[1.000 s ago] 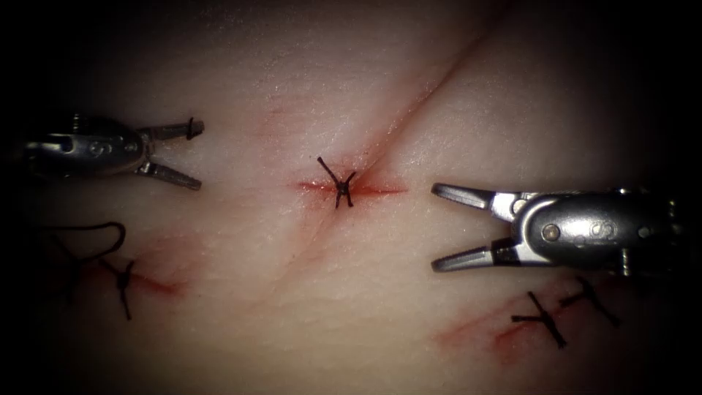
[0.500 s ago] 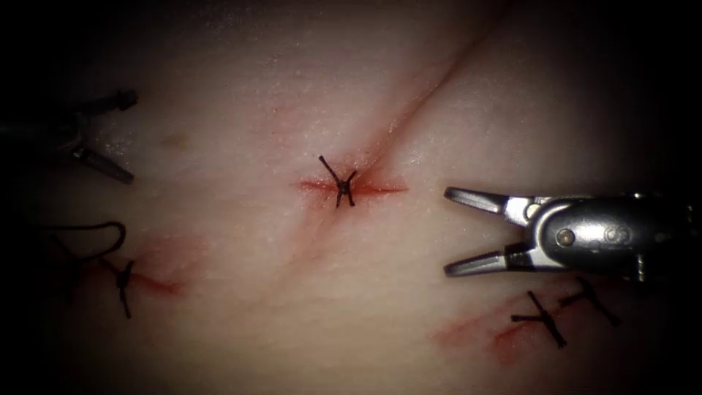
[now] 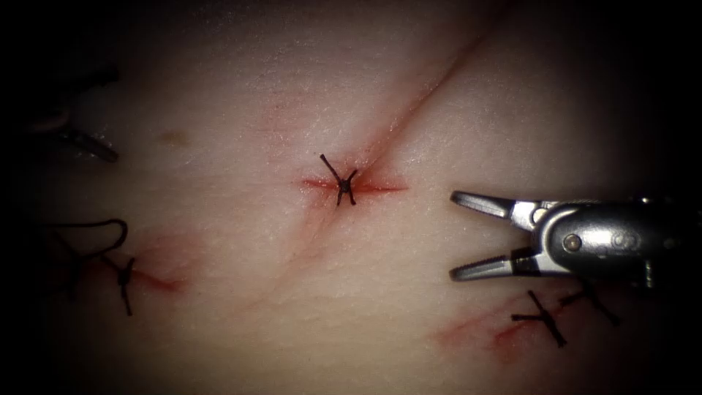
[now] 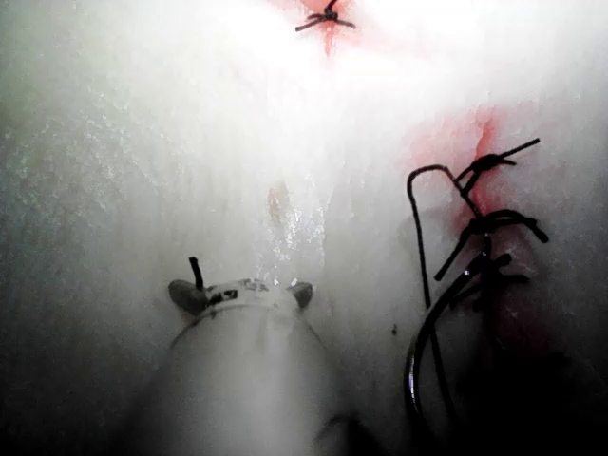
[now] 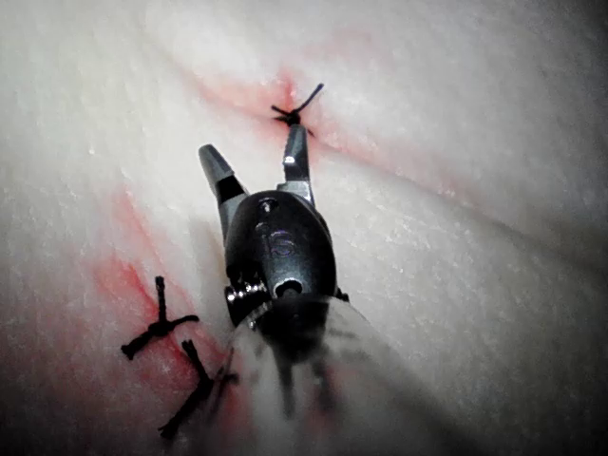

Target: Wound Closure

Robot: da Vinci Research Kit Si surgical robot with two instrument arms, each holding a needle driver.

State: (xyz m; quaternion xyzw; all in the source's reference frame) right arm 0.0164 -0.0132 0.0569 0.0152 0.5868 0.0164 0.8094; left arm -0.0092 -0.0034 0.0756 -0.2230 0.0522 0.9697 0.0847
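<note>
Pale tissue (image 3: 241, 307) carries the slanting cut (image 3: 409, 110), closed mid-length by a knotted stitch (image 3: 341, 183); I see a curved needle by the stitches at right in the left wrist view. Right end effector (image 3: 464, 235) hovers level right of the cut, jaws spread and empty. Left end effector (image 3: 88, 146) sits far left, jaws spread with a thread scrap (image 4: 195, 273) on one, so I judge one stitch finished, and another would call for the needle.

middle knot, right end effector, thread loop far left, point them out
middle knot (image 3: 342, 185), endoscope view, on its tied centre
right end effector (image 3: 459, 237), endoscope view, between its open jaws
thread loop (image 3: 110, 225), endoscope view, on its top curve
</note>
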